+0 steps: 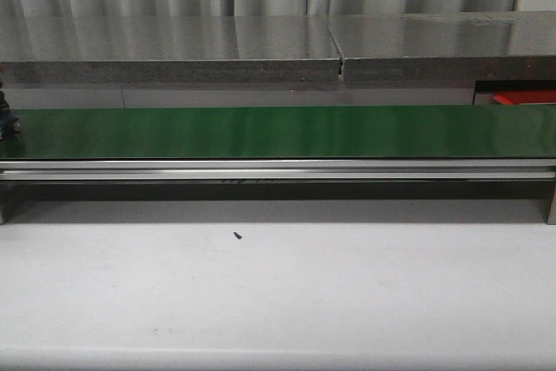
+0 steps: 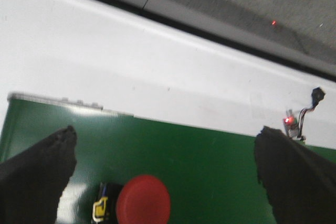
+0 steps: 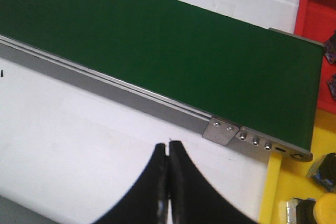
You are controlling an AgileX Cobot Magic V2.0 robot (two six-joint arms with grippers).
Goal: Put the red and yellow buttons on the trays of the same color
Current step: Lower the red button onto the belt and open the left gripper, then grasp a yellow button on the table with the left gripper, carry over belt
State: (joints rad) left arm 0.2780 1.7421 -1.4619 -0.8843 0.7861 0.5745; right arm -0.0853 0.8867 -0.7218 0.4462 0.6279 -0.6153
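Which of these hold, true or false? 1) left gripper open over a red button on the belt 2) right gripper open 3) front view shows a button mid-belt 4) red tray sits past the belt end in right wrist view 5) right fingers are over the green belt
1) True: left gripper is open, red button lies between its fingers on the green belt.
2) False: right gripper is shut, holding nothing.
3) False: the middle of the belt in the front view is bare.
4) True: red tray lies beyond the belt end.
5) False: they are over the white table.
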